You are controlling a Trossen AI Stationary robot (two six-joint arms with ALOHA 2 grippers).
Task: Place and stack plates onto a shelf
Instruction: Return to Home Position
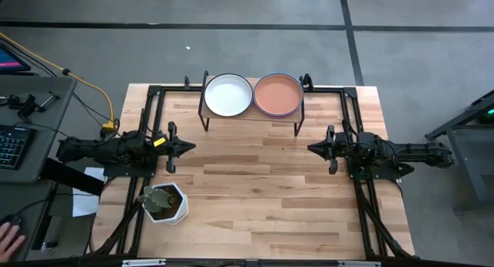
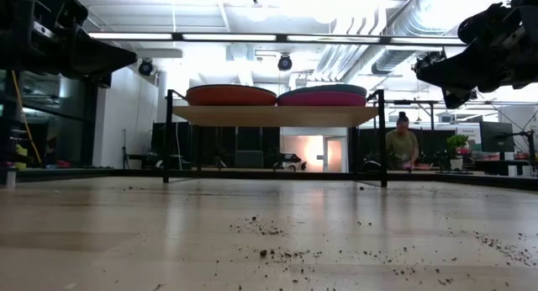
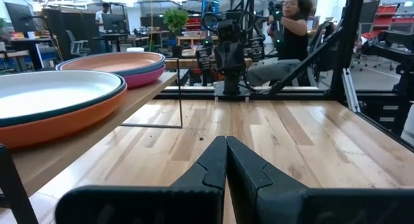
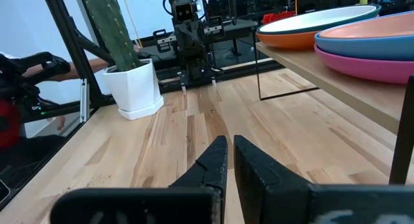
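White plate (image 1: 228,94) and salmon plate (image 1: 278,94) sit topmost on shelf (image 2: 273,115). Left gripper (image 1: 191,147), right gripper (image 1: 311,149): fingers together, clear of shelf.

On my rig: left arm (image 1: 116,150), matte black, segmented, small yellow mark (image 1: 159,141) near wrist. My right arm (image 1: 394,153), same black build. Both left gripper (image 3: 226,143) and right gripper (image 4: 230,141): two dark wedge-shaped fingers, tapering.
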